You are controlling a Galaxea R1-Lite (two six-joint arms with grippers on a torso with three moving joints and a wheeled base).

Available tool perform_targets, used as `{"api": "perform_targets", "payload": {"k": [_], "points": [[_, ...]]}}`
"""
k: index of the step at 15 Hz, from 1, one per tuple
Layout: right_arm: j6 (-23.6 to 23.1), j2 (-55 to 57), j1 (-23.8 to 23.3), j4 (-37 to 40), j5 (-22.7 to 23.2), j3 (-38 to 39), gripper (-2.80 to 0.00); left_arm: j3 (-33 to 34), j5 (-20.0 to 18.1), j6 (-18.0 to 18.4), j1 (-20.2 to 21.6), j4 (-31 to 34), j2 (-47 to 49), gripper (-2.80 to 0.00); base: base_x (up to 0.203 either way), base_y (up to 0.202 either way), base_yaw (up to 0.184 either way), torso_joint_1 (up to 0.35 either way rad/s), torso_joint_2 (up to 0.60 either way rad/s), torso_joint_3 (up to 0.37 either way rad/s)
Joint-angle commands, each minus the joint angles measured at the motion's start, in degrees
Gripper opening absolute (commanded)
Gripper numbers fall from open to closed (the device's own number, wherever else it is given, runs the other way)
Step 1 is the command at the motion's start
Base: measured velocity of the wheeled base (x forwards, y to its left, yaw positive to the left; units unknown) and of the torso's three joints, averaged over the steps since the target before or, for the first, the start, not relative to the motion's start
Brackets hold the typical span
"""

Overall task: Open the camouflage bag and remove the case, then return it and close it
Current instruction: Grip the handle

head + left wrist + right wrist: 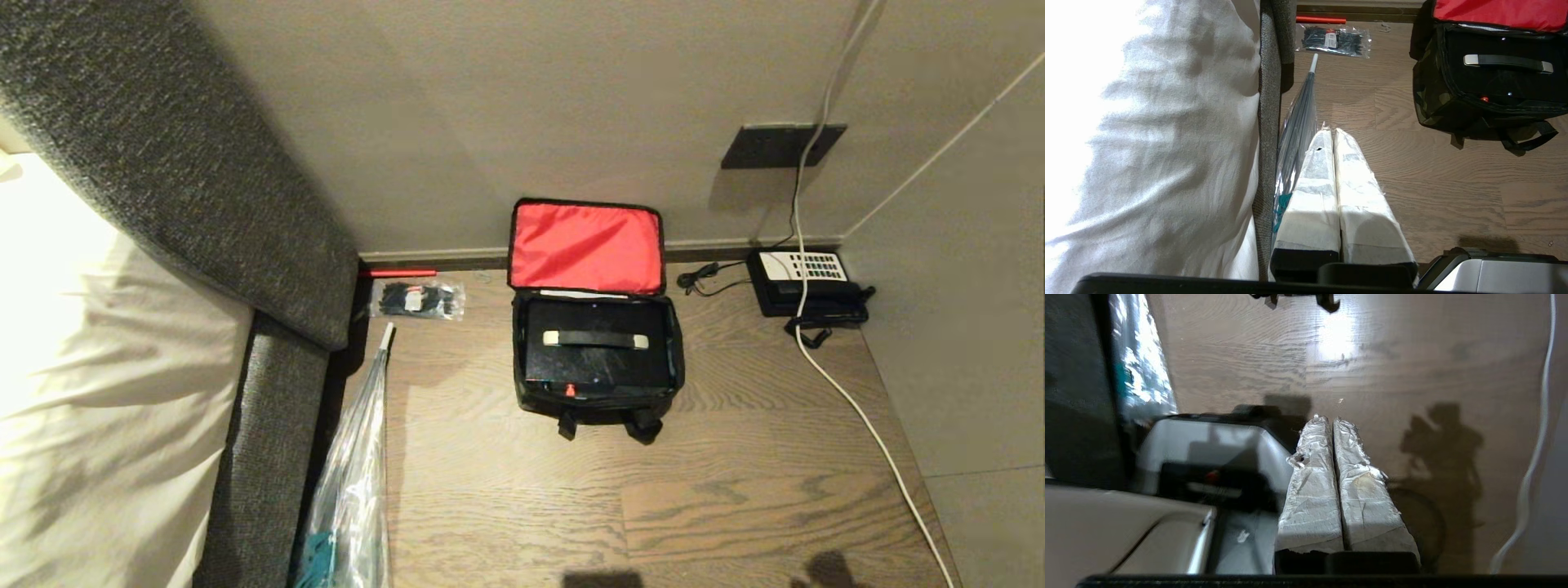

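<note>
The camouflage bag (531, 392) stands on the wood floor by the wall, its lid folded back so the red lining (584, 247) faces me. Inside lies the black case (600, 359), handle with pale ends (596, 339) on top, a small red latch at its near edge. In the left wrist view the bag (1433, 98) and case (1506, 81) sit at the upper right. My left gripper (1329, 131) is shut and empty, near the bed's edge. My right gripper (1327, 418) is shut and empty, high over bare floor, well short of the bag's straps (1327, 300). Neither arm shows in the head view.
A grey upholstered bed frame (269, 245) with white bedding fills the left. A clear folded umbrella (359, 457) lies along it. A packet of black cable ties (416, 299) lies near the wall. A black telephone (804, 282) and white cable (857, 408) sit right.
</note>
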Motion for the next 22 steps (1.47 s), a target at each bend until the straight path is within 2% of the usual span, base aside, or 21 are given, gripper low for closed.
{"api": "perform_targets", "payload": {"k": [1, 3, 4, 7, 9, 10, 13, 16, 18, 19, 20, 21, 22], "points": [[-9.6, 17.6, 0.9, -4.8, -0.1, -1.8, -2.80, 0.0, 0.0, 0.0, 0.0, 0.0, -0.1, -2.80, 0.000, 0.000, 0.000, 0.000, 0.00, 0.000], [-18.4, 26.2, 1.2, -8.8, 0.0, -3.3, -2.80, 0.0, 0.0, 0.0, 0.0, 0.0, -0.1, -2.80, 0.000, 0.000, 0.000, 0.000, 0.00, 0.000], [-20.7, 31.1, 1.8, -11.1, 0.0, -4.2, -2.80, 0.0, 0.0, 0.0, 0.0, 0.0, -0.1, -2.80, 0.000, 0.000, 0.000, 0.000, 0.00, 0.000], [-23.7, 46.4, 6.8, -20.4, -1.6, -6.8, -2.80, 0.0, 0.0, 0.0, 0.0, 0.0, 0.0, -2.80, 0.000, 0.000, 0.000, 0.000, 0.00, 0.000], [-24.1, 56.7, 10.9, -29.8, -6.6, -9.2, -2.80, 0.0, 0.0, 0.0, 0.0, 0.0, -0.1, -2.80, 0.000, 0.000, 0.000, 0.000, 0.00, 0.000], [-24.0, 61.9, 13.2, -35.4, -10.5, -10.9, -2.80, 0.0, 0.0, 0.0, 0.0, 0.0, -0.1, -2.80, 0.000, 0.000, 0.000, 0.000, 0.00, 0.000], [-20.8, 75.0, 19.7, -49.6, -17.5, -18.7, -2.80, 0.0, 0.0, 0.0, 0.0, 0.0, -0.1, -2.80, 0.000, 0.000, 0.000, 0.000, 0.00, 0.000], [-13.8, 84.2, 24.9, -55.3, -19.7, -30.0, -2.80, 0.0, 0.0, 0.0, 0.0, 0.0, -0.1, -2.80, 0.000, 0.000, 0.000, 0.000, 0.00, 0.000], [-7.7, 87.8, 26.5, -53.2, -20.4, -39.0, -2.80, 0.0, 0.0, 0.0, 0.0, 0.0, 0.0, -2.80, 0.000, 0.000, 0.000, 0.000, 0.00, 0.000], [-5.7, 89.1, 26.9, -48.2, -20.6, -42.5, -2.80, 0.0, 0.0, 0.0, 0.0, 0.0, -0.1, -2.80, 0.000, 0.000, 0.000, 0.000, 0.00, 0.000], [-4.5, 90.4, 27.1, -43.4, -20.4, -45.1, -2.80, 0.0, 0.0, 0.0, 0.0, 0.0, -0.1, -2.80, 0.000, 0.000, 0.000, 0.000, 0.00, 0.000], [-3.9, 91.6, 27.0, -41.8, -20.4, -47.0, -2.80, 0.0, 0.0, 0.0, 0.0, 0.0, -0.1, -2.80, 0.000, 0.000, 0.000, 0.000, 0.00, 0.000], [-3.5, 93.3, 27.0, -40.4, -21.0, -48.8, 0.00, 0.0, 0.0, 0.0, 0.0, 0.0, 0.0, -2.80, 0.000, 0.000, 0.000, 0.000, 0.00, 0.000]]}}
